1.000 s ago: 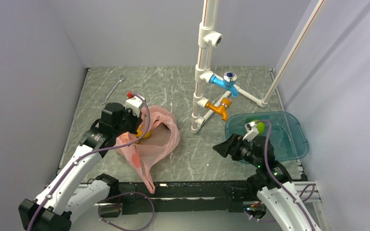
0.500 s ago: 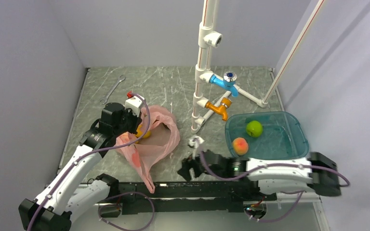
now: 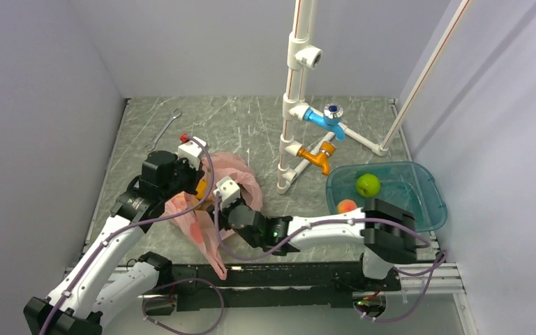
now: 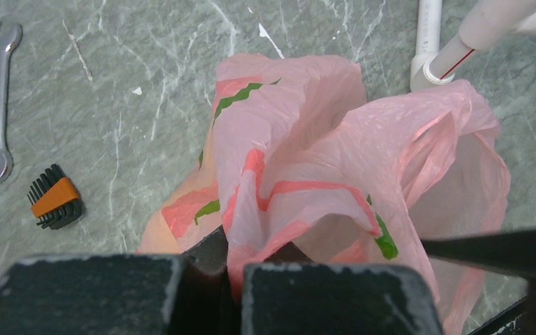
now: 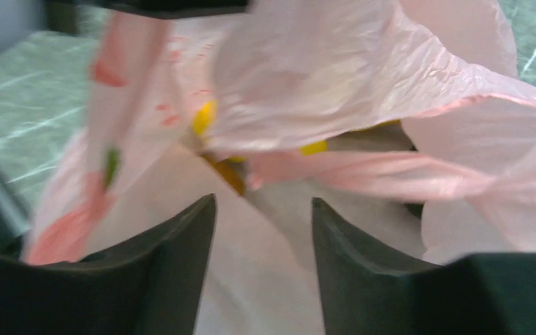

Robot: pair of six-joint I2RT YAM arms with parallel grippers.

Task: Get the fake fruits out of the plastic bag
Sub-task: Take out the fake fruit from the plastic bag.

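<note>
The pink plastic bag (image 3: 209,209) lies at the left of the table, and my left gripper (image 4: 232,272) is shut on a fold of its rim, holding it up. My right gripper (image 5: 264,209) is open at the bag's mouth with only film ahead of its fingers. In the top view the right gripper (image 3: 225,204) reaches in from the right. Yellow fruit (image 5: 204,117) shows through the film, and a yellow-orange fruit (image 3: 201,190) sits inside the bag. A green apple (image 3: 368,185) and a peach (image 3: 347,206) lie in the teal tub (image 3: 429,202).
A white pipe frame (image 3: 289,139) with a blue tap (image 3: 324,118) and an orange tap (image 3: 315,158) stands mid-table behind the bag. A wrench (image 3: 162,130) lies at the back left. A small black and orange hex key set sits left of the bag.
My right arm has swung left from the teal tub to the bag's mouth, its jaws narrowing. The peach now lies in the tub. The left gripper keeps its hold.
</note>
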